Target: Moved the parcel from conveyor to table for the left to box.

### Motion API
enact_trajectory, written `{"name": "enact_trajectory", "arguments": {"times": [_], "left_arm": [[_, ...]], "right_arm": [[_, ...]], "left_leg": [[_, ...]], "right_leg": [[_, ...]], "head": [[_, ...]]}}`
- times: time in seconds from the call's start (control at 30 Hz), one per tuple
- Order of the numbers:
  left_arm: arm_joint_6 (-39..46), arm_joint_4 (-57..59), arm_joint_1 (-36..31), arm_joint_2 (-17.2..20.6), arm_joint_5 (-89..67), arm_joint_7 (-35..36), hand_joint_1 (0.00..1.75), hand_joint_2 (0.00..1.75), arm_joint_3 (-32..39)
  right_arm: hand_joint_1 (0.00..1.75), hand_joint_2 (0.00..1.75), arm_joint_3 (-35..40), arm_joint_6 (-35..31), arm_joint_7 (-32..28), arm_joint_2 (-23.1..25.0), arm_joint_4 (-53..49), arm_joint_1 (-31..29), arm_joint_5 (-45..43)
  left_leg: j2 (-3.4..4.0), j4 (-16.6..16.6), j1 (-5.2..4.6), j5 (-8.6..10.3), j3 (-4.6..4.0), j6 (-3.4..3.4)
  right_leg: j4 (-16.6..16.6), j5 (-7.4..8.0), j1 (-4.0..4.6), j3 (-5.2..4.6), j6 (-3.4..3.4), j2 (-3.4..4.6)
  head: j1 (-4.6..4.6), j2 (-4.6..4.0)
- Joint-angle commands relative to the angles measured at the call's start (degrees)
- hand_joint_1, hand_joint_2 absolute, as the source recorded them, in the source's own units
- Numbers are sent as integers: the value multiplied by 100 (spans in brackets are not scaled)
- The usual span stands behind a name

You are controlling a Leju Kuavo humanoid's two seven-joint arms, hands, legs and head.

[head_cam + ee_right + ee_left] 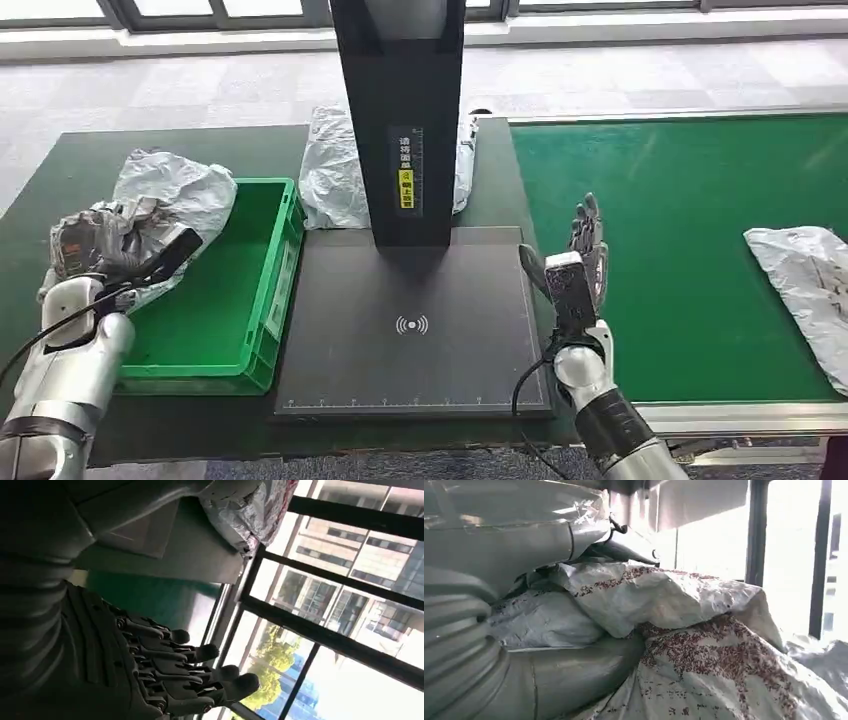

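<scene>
Your left hand point(105, 250) grips a crumpled grey parcel point(175, 195) at about nine o'clock of the head view, just over the left rim of the green box point(262, 300); I judge it is held there because the box is where this parcel must go, and the hand has not yet let it go. In the left wrist view the thumb and fingers point(574, 535) wrap the speckled plastic of the parcel point(684, 610) closely, so the grip looks firm; a soft bag like this one can sag or catch on the rim when you release it.

Your right hand point(580, 265) stands upright at about four o'clock, between the dark scanner plate point(330, 380) and the green conveyor point(680, 220); its fingers point(200, 667) are straight and a little apart, and it holds nothing. This place makes sense; from there it can reach either side.

Another parcel point(805, 275) lies on the conveyor at three o'clock, well apart from the right hand; it is probably the next one to bring to the table. A third bag point(330, 170) rests at twelve o'clock behind the black post point(400, 120), partly hidden by it, just beside the far corner of the box; I cannot tell if it waits for the left hand.
</scene>
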Motion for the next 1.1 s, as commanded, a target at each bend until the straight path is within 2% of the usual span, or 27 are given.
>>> {"name": "enact_trajectory", "arguments": {"times": [0.03,0.1,0.13,0.17,0.23,0.3,0.5,0.63,0.67,0.8,0.83,1.03,1.1], "left_arm": [[-102,760,-157,-62,80,-53,175,175,324],[-406,820,-138,-101,187,-122,169,175,308],[-640,843,-138,-169,389,-307,56,175,331],[-764,853,-130,-215,483,-392,2,175,310],[-1384,807,-159,-391,1119,-903,0,175,318],[-1481,682,-153,-440,1367,-977,0,175,288],[-574,1,-394,-771,2583,-1234,0,175,610],[-16,-437,-374,-918,3934,-1830,0,175,1035],[107,-493,-349,-892,4094,-1923,0,0,1027],[537,-910,-115,-935,4604,-2331,0,0,1061],[666,-980,-72,-945,4615,-2404,0,0,1057],[994,-1436,204,-964,5013,-2700,0,0,981],[699,-1594,300,-982,5321,-2708,0,0,835]], "right_arm": [[0,175,521,10,-16,-175,694,-406,-84],[0,175,583,23,-17,-177,719,-441,-148],[0,175,605,6,-26,-174,728,-456,-181],[0,175,620,-11,-24,-174,726,-462,-189],[0,175,611,-27,0,-195,625,-435,-197],[0,175,576,-5,24,-197,546,-401,-208],[0,175,456,-5,229,-37,230,-160,82],[0,175,463,166,194,12,452,-319,71],[0,175,459,193,142,21,494,-344,42],[0,175,519,275,25,66,641,-428,-39],[0,0,538,315,30,73,658,-437,-58],[0,0,571,261,19,94,560,-348,-68],[0,0,517,176,13,100,457,-264,-33]], "left_leg": [[-12,-5,3,0,9,3],[-16,-6,3,1,10,4],[-18,-10,4,2,13,4],[-13,-6,1,1,9,3],[-21,-8,0,3,10,4],[-34,-9,1,6,8,5],[-41,7,8,4,-9,4],[-39,7,7,3,-9,4],[-27,8,8,1,-7,3],[-12,5,4,0,-3,2],[-15,3,6,1,0,2],[-13,-13,6,1,17,6],[-15,-3,2,1,3,3]], "right_leg": [[-7,1,2,11,0,8],[-8,1,1,13,-1,7],[-12,2,2,17,-1,9],[-6,1,0,11,0,6],[-8,1,-1,13,0,2],[-10,1,1,15,0,-7],[-3,1,11,3,-5,-20],[-1,2,9,0,-5,-14],[-1,4,10,-1,-5,-5],[-1,5,7,-1,-6,5],[-3,5,8,2,-6,7],[-19,11,7,18,-5,24],[-6,5,4,6,-5,6]], "head": [[0,0],[-2,0],[0,0],[-2,2],[-2,2],[-2,2],[-2,2],[0,2],[0,0],[0,0],[-2,2],[-2,0],[-2,0]]}}
